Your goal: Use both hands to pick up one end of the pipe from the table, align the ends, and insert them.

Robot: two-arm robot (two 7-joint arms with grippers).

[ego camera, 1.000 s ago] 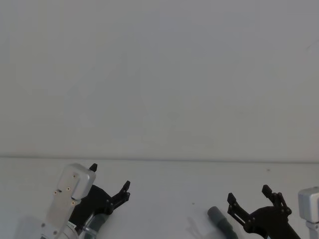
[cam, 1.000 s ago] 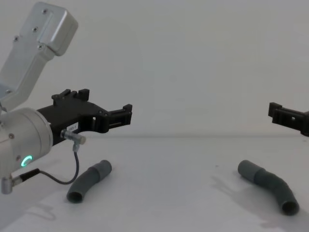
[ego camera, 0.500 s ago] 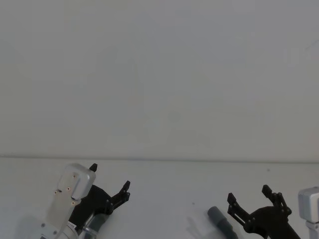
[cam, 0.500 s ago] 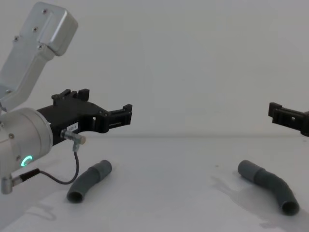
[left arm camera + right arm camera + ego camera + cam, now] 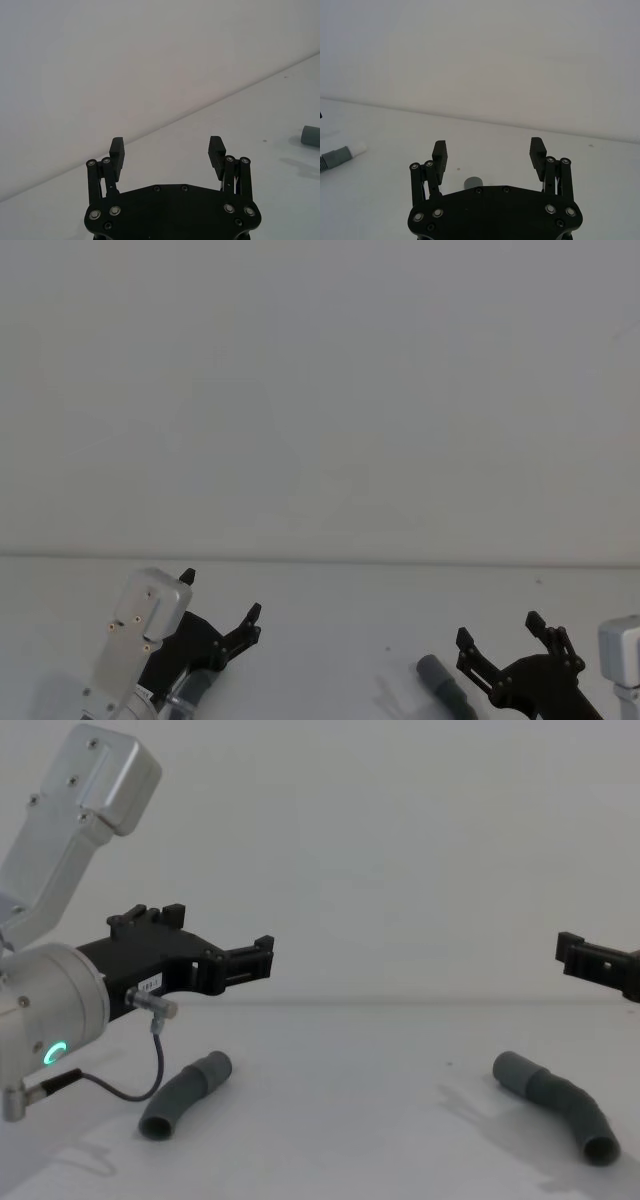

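A plain pale grey-white wall [image 5: 320, 390] spans the whole background, smooth and evenly lit.

Head view: looking forward, catching wall [image 5: 320, 390] and desk [image 5: 330, 640].
Chest view: looking low across the desk, side-on.
Wrist views: riding close behind left pincer [image 5: 166, 145], right pincer [image 5: 489, 145].
Shared: desk showing in all.

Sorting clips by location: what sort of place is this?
Probably a robot lab bench: a plain white table against a bare wall, left gripper and right gripper above two hose pieces.
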